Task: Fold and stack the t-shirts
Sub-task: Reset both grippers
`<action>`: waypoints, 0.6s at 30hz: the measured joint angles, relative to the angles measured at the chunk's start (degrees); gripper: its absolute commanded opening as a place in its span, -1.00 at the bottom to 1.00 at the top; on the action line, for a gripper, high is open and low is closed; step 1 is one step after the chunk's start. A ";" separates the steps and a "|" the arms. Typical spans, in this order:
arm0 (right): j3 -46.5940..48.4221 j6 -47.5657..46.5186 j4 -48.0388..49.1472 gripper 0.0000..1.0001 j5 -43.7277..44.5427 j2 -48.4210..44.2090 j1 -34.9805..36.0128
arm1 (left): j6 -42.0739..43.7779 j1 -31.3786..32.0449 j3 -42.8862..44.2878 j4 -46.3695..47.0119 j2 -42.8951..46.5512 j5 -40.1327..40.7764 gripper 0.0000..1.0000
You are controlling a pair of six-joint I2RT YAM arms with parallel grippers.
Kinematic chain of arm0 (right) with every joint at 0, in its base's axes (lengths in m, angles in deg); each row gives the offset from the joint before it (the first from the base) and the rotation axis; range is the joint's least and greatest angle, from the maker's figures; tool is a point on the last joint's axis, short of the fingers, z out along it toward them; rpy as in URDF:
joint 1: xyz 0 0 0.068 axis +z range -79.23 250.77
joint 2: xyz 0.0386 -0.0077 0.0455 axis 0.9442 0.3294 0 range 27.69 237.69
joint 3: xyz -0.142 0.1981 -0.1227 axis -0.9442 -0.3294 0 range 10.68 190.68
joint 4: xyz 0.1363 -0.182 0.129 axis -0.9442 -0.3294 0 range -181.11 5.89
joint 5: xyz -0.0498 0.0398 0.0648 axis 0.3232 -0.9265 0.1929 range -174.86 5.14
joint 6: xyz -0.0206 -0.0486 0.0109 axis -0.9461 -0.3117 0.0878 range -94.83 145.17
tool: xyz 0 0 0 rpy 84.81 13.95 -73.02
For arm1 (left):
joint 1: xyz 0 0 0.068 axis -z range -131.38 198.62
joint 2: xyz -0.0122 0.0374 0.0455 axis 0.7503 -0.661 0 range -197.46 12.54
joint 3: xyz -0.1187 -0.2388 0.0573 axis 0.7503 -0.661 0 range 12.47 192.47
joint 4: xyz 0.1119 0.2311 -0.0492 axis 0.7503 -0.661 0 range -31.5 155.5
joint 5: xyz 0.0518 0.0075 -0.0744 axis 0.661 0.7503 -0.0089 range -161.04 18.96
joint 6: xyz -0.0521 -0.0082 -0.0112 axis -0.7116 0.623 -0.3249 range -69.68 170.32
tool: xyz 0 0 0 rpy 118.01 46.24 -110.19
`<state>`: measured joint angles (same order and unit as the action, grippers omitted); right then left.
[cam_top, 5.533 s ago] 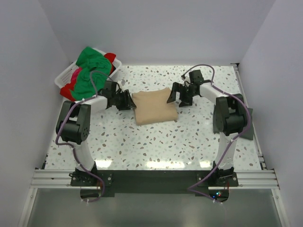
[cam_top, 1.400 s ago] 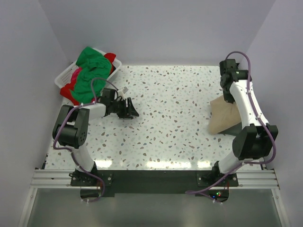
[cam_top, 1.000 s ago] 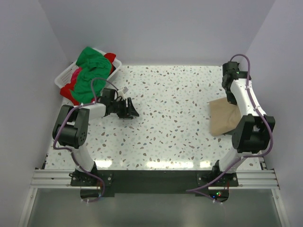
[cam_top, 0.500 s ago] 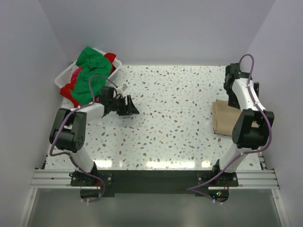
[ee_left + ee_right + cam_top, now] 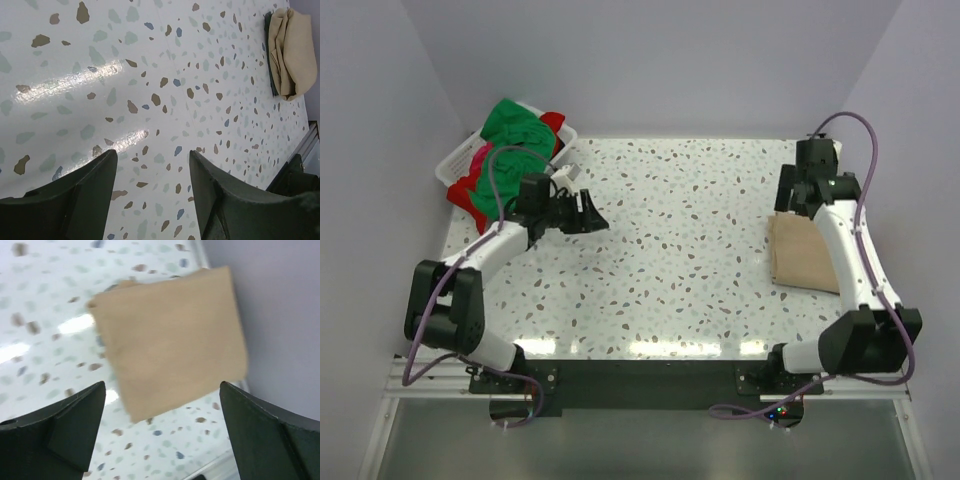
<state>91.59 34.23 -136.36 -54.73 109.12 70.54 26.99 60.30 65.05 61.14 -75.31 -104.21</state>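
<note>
Left gripper [image 5: 588, 213] is recorded with jaws part open and right gripper [image 5: 798, 192] with jaws spread wide, and nothing held between them. Nearest the camera in the top view, the two arm bases [image 5: 505, 375] are seen bolted along the near edge of the speckled table [image 5: 690, 240]. Further in, on the right side of the table and just beside its right edge, the tan t-shirt [image 5: 800, 255] is found lying flat, folded into a rough rectangle. In the left wrist view the same shirt [image 5: 292, 50] is seen far off at the upper right corner, its layered folds visible, with a dark strip of cloth [image 5: 271, 60] showing along one edge beneath it; what that strip belongs to cannot be told. The right gripper is held above the far end of the tan t-shirt, clear of it; in its wrist view the shirt [image 5: 170, 340] appears blurred between the two open fingers [image 5: 65, 425], close against the grey side wall [image 5: 280, 300]. The left gripper is positioned over bare table on the left side, well apart from the tan shirt, with only speckled surface seen between its fingers [image 5: 85, 195]. Furthest back, in the far left corner, the white basket [image 5: 453, 165] is noted, heaped with a green t-shirt [image 5: 510, 125], a red t-shirt [image 5: 553, 122] and a little pink cloth [image 5: 478, 157], all crumpled.
</note>
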 measured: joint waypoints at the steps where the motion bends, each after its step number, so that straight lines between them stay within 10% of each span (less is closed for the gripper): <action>1: -1.97 0.66 1.53 0.98 -2.93 -2.51 1.51 | 0.13 0.00 -0.02 -0.63 1.38 1.16 0.29; 18: -26.43 14.51 26.67 0.96 -32.37 -9.35 26.53 | -2.67 -0.02 -9.25 -8.13 29.73 26.05 0.35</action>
<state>65.16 48.74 -109.70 -87.10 99.76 97.08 24.32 60.28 55.80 53.01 -45.59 -78.16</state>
